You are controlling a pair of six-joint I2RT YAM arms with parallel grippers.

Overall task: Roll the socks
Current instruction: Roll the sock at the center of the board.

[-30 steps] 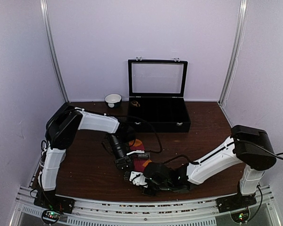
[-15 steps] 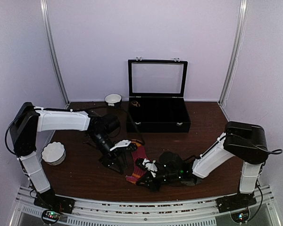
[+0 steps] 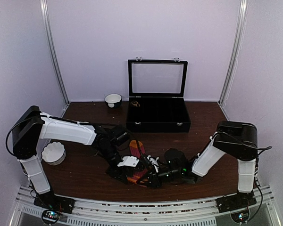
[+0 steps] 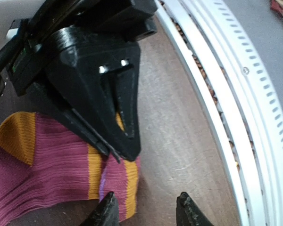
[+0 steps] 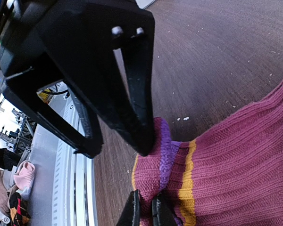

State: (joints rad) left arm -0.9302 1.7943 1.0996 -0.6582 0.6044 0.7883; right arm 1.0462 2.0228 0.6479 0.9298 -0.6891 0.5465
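A magenta-red sock [image 3: 137,148] with orange and purple stripes lies flat near the table's front edge. Its striped cuff [image 5: 179,165] shows up close in the right wrist view, and the same sock [image 4: 52,160] fills the left wrist view's lower left. My right gripper [image 5: 146,210] is shut on the cuff's edge, low over the table [image 3: 142,180]. My left gripper [image 4: 145,212] stands open just beside the cuff [image 3: 127,175]; one fingertip is at the sock's orange stripe, the other over bare wood. The two grippers face each other closely.
A black case [image 3: 158,121] with its lid raised stands at the back. A small white bowl [image 3: 113,100] sits beside it, and a fluted white bowl [image 3: 53,153] at the left. The metal rail [image 4: 236,94] runs just past the sock. Beyond it lies an argyle-patterned cloth [image 5: 18,210].
The left arm has turned its open gripper beside the cuff. The right gripper has closed on the cuff.
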